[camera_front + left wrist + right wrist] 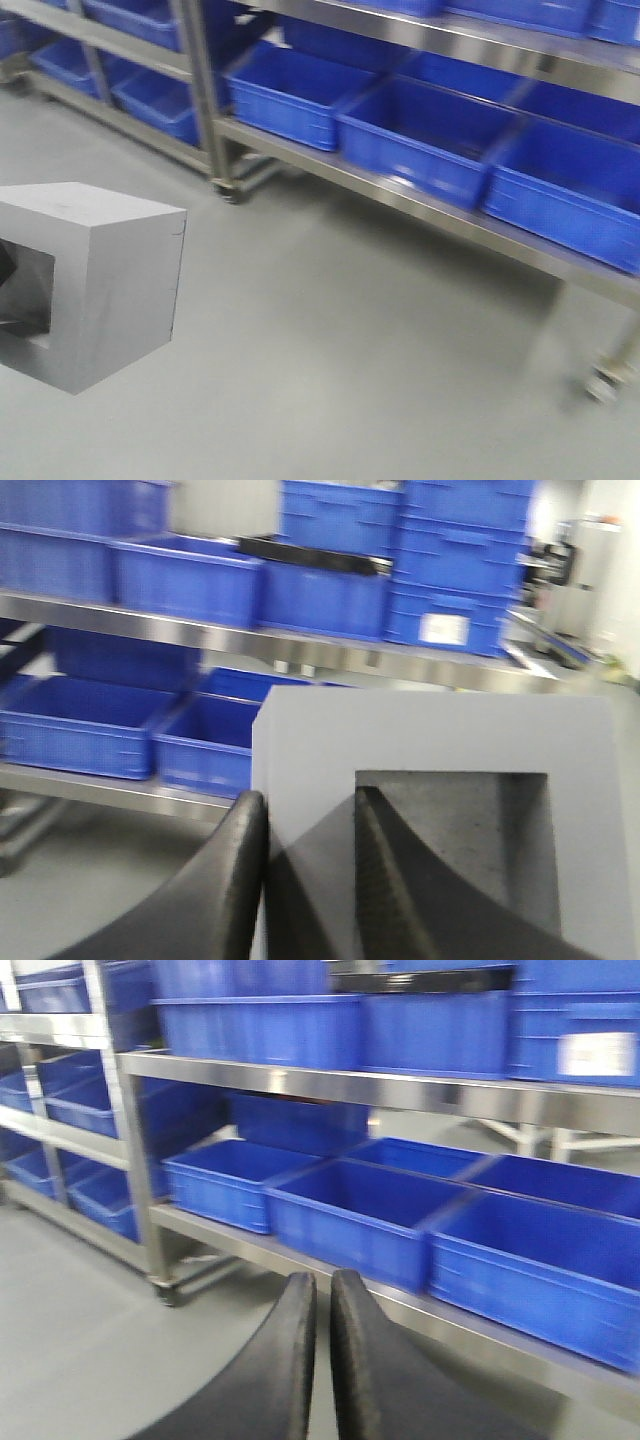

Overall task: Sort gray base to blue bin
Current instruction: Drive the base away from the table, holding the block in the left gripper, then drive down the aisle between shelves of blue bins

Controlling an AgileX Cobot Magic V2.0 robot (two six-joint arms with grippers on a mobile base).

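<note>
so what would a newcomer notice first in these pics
The gray base fills the front view's lower left, gripped by the left tool, with one finger inside its square recess and one outside the wall. Behind it, rows of blue bins sit on steel racks. The right tool is shut and empty, facing the lower bins.

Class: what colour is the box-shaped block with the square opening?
The gray base is plain light gray; the exterior front-facing view shows it best.
</note>
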